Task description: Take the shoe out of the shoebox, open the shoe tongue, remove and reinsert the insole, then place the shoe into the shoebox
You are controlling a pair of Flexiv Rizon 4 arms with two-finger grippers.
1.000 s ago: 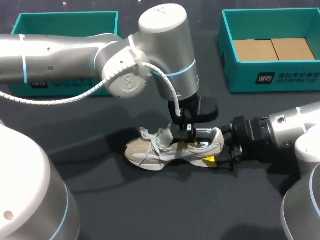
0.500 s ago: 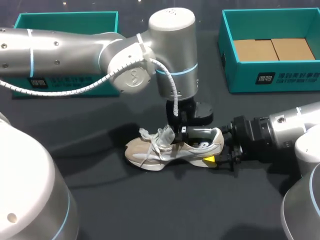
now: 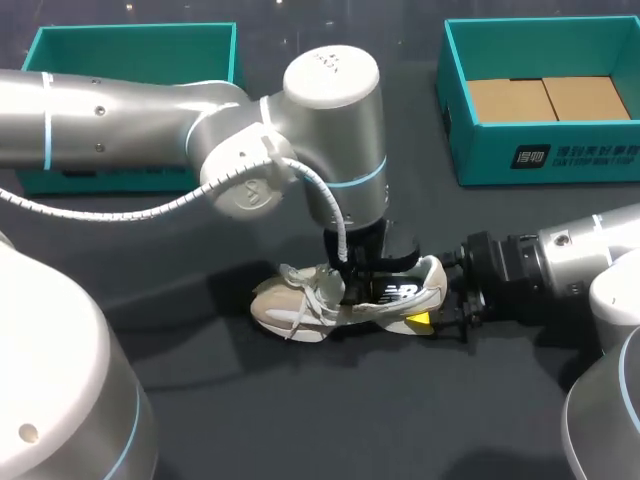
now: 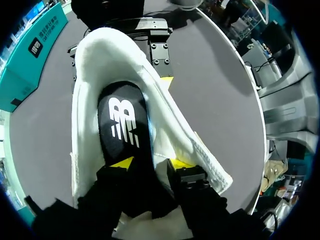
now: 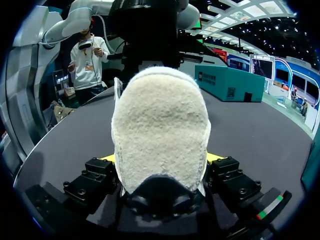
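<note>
Sneaker (image 3: 350,295) on tabletop (image 3: 300,400), heel clamped by right hand (image 5: 160,159). Left hand (image 4: 152,162) sunk into collar over insole (image 4: 122,120); jaws opening, not gripping. Insole best gripped and pulled out.

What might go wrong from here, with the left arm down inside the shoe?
1. The left gripper sits in the shoe at the black insole, close against the white inner wall. It may catch the lining along with the insole, or instead of it.
2. Only the right gripper, shut on the heel, steadies the shoe. An upward pull might tip the shoe or slip it free.
</note>
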